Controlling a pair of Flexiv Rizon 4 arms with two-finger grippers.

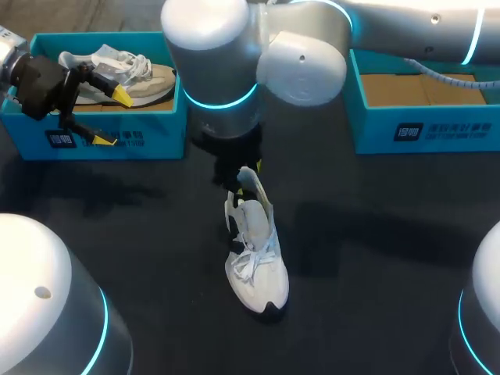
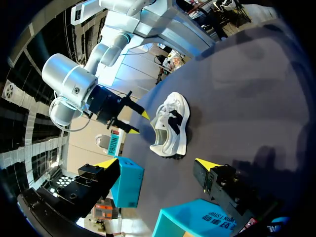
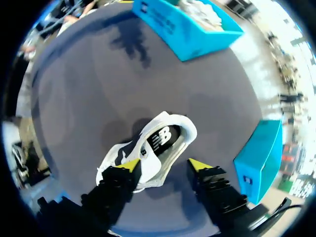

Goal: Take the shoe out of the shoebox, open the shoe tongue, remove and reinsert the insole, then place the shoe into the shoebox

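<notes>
A white sneaker (image 1: 256, 254) lies on the dark table, its heel toward my right gripper (image 1: 248, 178). In the right wrist view the sneaker (image 3: 158, 143) sits under and ahead of that gripper (image 3: 164, 165), which is open. One yellow tip rests by the shoe's side and the other stands apart from it. My left gripper (image 1: 113, 118) hangs open and holds nothing at the front of the left shoebox (image 1: 156, 133). From the left wrist, the sneaker (image 2: 170, 126) lies ahead of the left gripper (image 2: 157, 164), with the right gripper (image 2: 138, 123) beside its heel.
The left shoebox holds a second, beige sneaker (image 1: 129, 74). A second blue shoebox (image 1: 437, 129) with a bare cardboard floor stands at the back right. Both boxes (image 3: 187, 29) (image 3: 259, 158) show in the right wrist view. Dark tabletop surrounds the white sneaker.
</notes>
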